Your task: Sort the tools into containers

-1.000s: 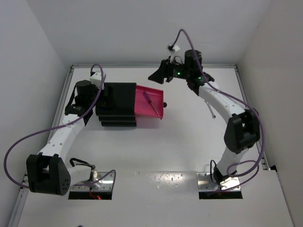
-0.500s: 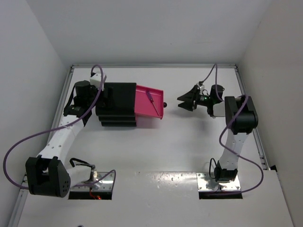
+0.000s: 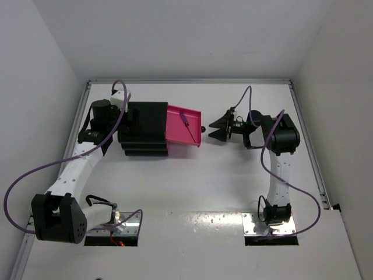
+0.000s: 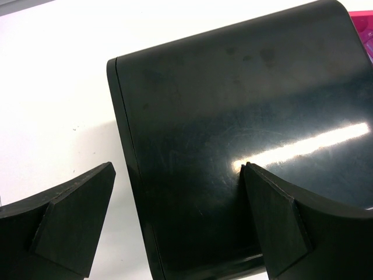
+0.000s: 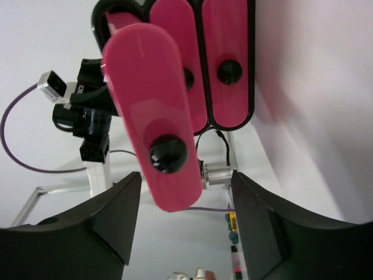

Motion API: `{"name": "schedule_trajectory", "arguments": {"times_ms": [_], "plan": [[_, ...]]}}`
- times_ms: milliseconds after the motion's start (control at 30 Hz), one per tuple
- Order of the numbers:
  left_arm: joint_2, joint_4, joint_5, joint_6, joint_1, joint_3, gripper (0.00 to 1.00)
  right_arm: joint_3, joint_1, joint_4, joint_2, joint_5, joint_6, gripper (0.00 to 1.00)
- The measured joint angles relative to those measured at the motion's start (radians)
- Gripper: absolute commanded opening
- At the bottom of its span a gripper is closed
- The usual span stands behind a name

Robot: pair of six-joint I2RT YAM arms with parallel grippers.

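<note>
Since a second ago the right arm (image 3: 280, 151) has folded in to face the open drawer (image 3: 175, 133).
Its right gripper (image 3: 217, 129) stands wide open just before the knob (image 3: 202, 128); one slim tool (image 3: 186, 125) lies inside the drawer. The left gripper (image 4: 178, 169), open too, straddles the cabinet (image 3: 145, 122) edge without clamping. An off-centre push could slip from the knob, or slide the cabinet.

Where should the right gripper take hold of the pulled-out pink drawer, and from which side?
By the round black knob, approached head-on from the drawer front, fingers either side. It is the only part standing out from that flat front, and the open right gripper faces it.
</note>
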Motion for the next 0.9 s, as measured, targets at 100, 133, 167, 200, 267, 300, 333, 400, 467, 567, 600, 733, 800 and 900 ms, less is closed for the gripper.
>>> {"name": "schedule_trajectory", "arguments": {"times_ms": [100, 133, 167, 200, 267, 300, 333, 400, 467, 567, 600, 733, 800, 900], "plan": [[0.000, 0.000, 0.000, 0.000, 0.000, 0.000, 1.00, 0.019, 0.018, 0.003, 0.029, -0.005, 0.033, 0.62], [0.000, 0.000, 0.000, 0.000, 0.000, 0.000, 1.00, 0.026, 0.024, 0.003, 0.034, -0.006, 0.040, 0.62], [0.000, 0.000, 0.000, 0.000, 0.000, 0.000, 1.00, 0.033, 0.029, 0.003, 0.037, -0.007, 0.048, 0.62], [0.000, 0.000, 0.000, 0.000, 0.000, 0.000, 1.00, 0.046, 0.036, 0.003, 0.040, -0.008, 0.060, 0.62], [0.000, 0.000, 0.000, 0.000, 0.000, 0.000, 1.00, 0.060, 0.047, 0.006, 0.045, -0.010, 0.078, 0.62], [0.000, 0.000, 0.000, 0.000, 0.000, 0.000, 1.00, 0.072, 0.052, 0.011, 0.051, -0.009, 0.093, 0.62], [0.000, 0.000, 0.000, 0.000, 0.000, 0.000, 1.00, 0.082, 0.058, 0.014, 0.059, -0.009, 0.108, 0.62], [0.001, 0.001, -0.001, 0.000, 0.000, 0.000, 1.00, 0.094, 0.068, 0.021, 0.075, -0.010, 0.132, 0.61], [0.001, 0.001, -0.002, 0.000, 0.000, 0.000, 1.00, 0.098, 0.079, 0.024, 0.089, -0.010, 0.149, 0.58], [0.004, 0.004, -0.002, 0.000, 0.000, 0.000, 1.00, 0.104, 0.089, 0.026, 0.097, -0.010, 0.177, 0.51], [0.005, 0.005, -0.002, 0.000, 0.000, 0.000, 1.00, 0.109, 0.090, 0.026, 0.098, -0.011, 0.183, 0.48], [0.008, 0.009, -0.002, 0.000, 0.001, 0.000, 1.00, 0.122, 0.091, 0.035, 0.099, -0.017, 0.215, 0.37], [0.010, 0.013, -0.001, -0.001, 0.001, 0.000, 1.00, 0.124, 0.091, 0.043, 0.099, -0.018, 0.237, 0.32], [0.011, 0.014, -0.002, -0.001, 0.001, 0.000, 1.00, 0.125, 0.091, 0.045, 0.099, -0.021, 0.257, 0.26]]}}
